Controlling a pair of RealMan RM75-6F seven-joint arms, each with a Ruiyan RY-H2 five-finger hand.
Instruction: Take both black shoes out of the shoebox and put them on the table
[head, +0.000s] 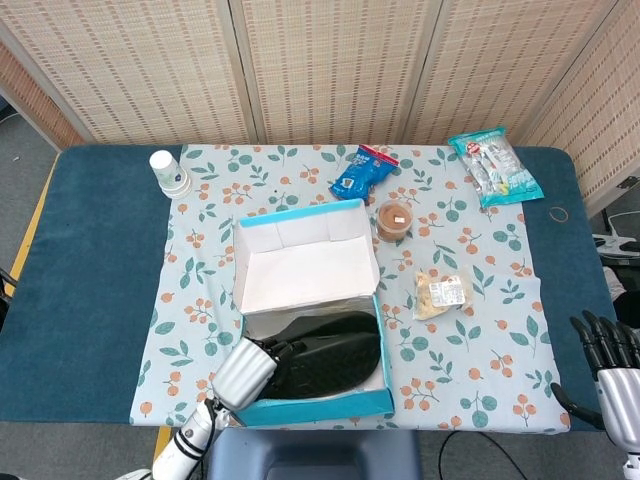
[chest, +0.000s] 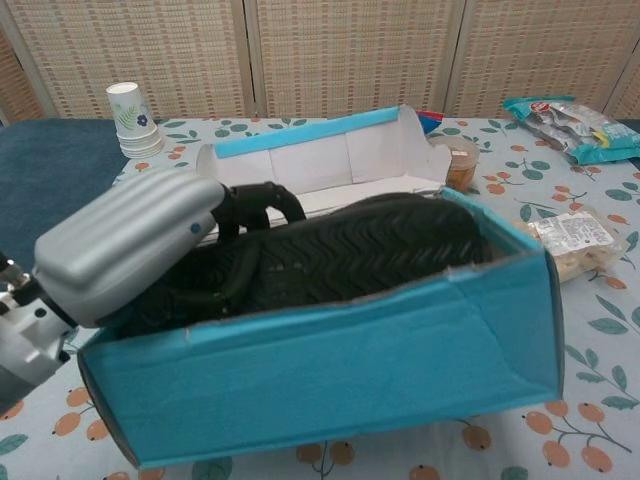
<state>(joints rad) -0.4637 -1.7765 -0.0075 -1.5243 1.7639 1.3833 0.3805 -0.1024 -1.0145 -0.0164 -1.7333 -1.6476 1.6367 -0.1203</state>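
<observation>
Blue table (head: 90, 290) under floral cloth (head: 480, 330): shoebox (head: 310, 300), cups (head: 168, 172), snack packets (head: 495, 165).

The shoebox (chest: 340, 370) looks like cardboard: matt teal paper outside, plain white inside, with a rough torn edge along the near wall. The shoes (chest: 330, 255) are matt black rubber or foam (the upturned sole shows a wavy ribbed tread). The left hand (chest: 125, 250) has a smooth silver plastic shell with a soft sheen and black fingers (chest: 262, 197). The tablecloth (head: 480, 290) is printed cloth, matt, over a dark blue felt-like table cover (head: 90, 280). The snack bags (head: 495, 165) are glossy plastic film. The paper cups (head: 168, 172) look matt white. The screen (head: 320, 60) behind is woven reed.
</observation>
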